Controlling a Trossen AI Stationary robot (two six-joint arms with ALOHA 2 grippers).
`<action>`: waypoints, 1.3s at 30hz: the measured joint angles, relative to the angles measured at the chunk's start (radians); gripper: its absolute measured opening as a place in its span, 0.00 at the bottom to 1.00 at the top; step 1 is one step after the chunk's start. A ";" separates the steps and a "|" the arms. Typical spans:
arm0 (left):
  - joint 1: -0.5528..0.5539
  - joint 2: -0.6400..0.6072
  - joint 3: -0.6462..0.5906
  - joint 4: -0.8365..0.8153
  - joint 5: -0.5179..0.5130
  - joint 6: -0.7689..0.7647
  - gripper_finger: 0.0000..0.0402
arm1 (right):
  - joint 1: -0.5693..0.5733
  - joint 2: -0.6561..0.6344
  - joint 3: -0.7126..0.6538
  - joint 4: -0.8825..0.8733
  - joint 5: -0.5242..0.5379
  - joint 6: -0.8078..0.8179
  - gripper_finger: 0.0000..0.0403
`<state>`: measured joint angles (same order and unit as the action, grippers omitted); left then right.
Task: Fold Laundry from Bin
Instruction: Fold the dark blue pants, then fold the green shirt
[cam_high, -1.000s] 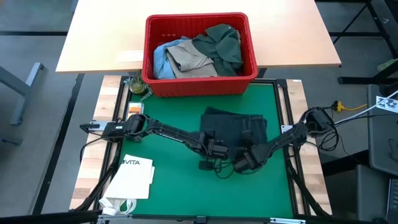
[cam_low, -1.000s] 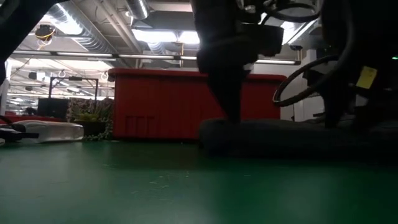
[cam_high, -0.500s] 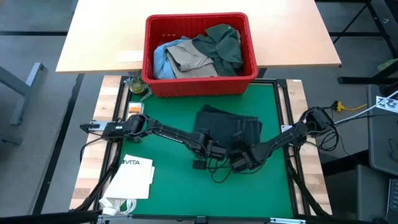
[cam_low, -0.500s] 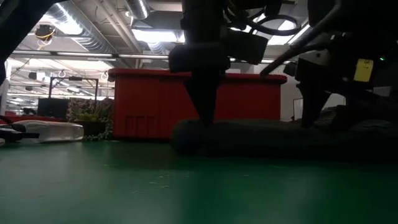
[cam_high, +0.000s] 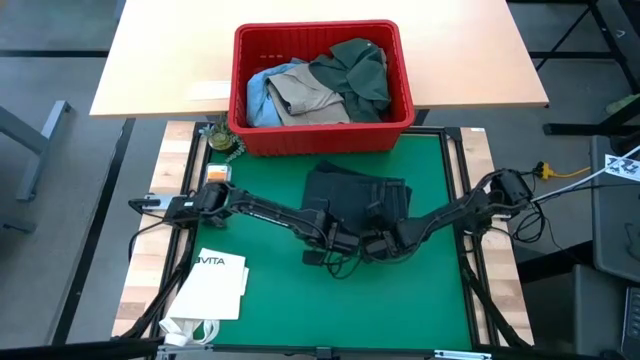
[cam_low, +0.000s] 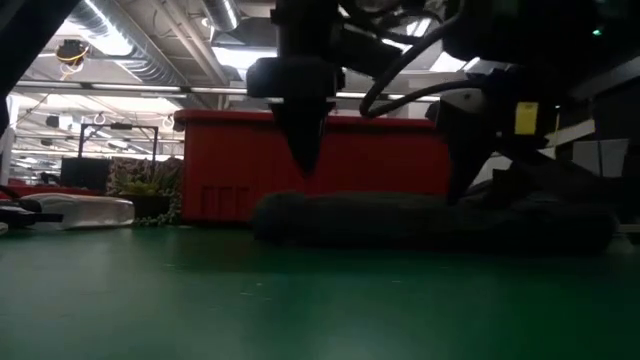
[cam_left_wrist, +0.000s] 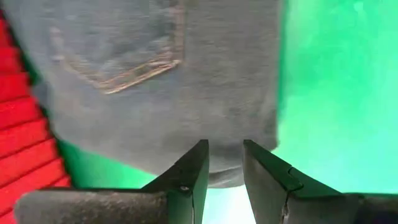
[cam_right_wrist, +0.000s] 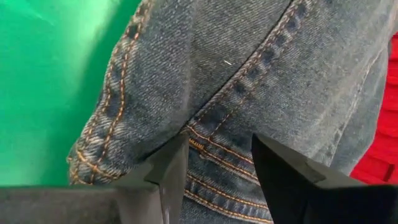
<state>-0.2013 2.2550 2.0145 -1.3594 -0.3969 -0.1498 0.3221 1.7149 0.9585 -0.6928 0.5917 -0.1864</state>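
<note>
Trousers (cam_high: 358, 198) lie folded on mat; left claw (cam_left_wrist: 224, 163) and right claw (cam_right_wrist: 219, 163), both spread, at near edge.

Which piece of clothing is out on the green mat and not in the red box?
The dark folded jeans, flat on the green mat. The other clothes sit piled in the red bin.

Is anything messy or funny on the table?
Nothing looks spilled or broken. The folded dark jeans lie neatly on the green mat. Only the clothes in the red bin are a crumpled heap, waiting to be folded.
</note>
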 joint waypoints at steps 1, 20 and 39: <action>0.004 -0.007 0.000 -0.001 -0.012 0.001 0.23 | -0.011 0.000 0.000 0.001 -0.001 -0.004 0.44; 0.063 -0.411 -0.001 0.026 -0.056 0.031 0.23 | -0.048 -0.278 0.145 -0.034 0.038 -0.220 0.44; 0.320 -0.502 -0.003 0.036 0.327 0.389 0.23 | -0.649 -0.430 0.287 0.181 -0.137 -0.399 0.44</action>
<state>0.1189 1.7535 2.0117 -1.3233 -0.0696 0.2397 -0.3270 1.2847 1.2456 -0.5120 0.4548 -0.5858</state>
